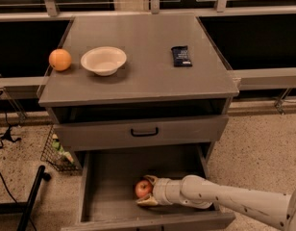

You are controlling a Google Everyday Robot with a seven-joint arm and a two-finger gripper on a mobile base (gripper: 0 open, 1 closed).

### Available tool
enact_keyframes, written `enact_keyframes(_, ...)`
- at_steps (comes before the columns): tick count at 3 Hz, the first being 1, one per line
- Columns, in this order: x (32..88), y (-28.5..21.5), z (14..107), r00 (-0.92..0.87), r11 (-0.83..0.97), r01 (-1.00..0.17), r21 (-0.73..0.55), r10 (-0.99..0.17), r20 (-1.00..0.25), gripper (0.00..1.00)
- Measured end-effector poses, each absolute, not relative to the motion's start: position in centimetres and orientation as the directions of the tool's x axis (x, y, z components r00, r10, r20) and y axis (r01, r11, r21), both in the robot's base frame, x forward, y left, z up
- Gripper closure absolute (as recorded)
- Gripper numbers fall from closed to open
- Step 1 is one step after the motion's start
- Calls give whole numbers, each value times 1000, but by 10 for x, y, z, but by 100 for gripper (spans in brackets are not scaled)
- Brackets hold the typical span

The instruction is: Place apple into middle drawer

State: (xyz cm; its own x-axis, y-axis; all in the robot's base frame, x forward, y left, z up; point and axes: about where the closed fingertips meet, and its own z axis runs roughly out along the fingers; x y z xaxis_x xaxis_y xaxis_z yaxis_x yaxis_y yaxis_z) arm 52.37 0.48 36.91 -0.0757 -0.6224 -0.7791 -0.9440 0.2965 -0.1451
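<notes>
The red apple (142, 188) lies low in the open middle drawer (107, 177), near the middle of its grey floor. My gripper (146, 191) reaches into the drawer from the right on its white arm and sits right at the apple, around its right side. The drawer is pulled out wide below the shut drawer front with the black bar handle (144, 132).
On the cabinet top (148, 71) stand an orange fruit (60, 59) at the left edge, a white bowl (104, 60) beside it and a dark snack packet (181, 56) to the right. A wire basket (56, 150) and a black pole (31, 198) are on the floor at left.
</notes>
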Motion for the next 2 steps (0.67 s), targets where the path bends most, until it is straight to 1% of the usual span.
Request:
enact_keyframes(1,524,5,369,-76,296,-944,-145,-622,-779,0)
enact_keyframes(2,524,5,369,-76,296,-944,-145,-622,-779,0)
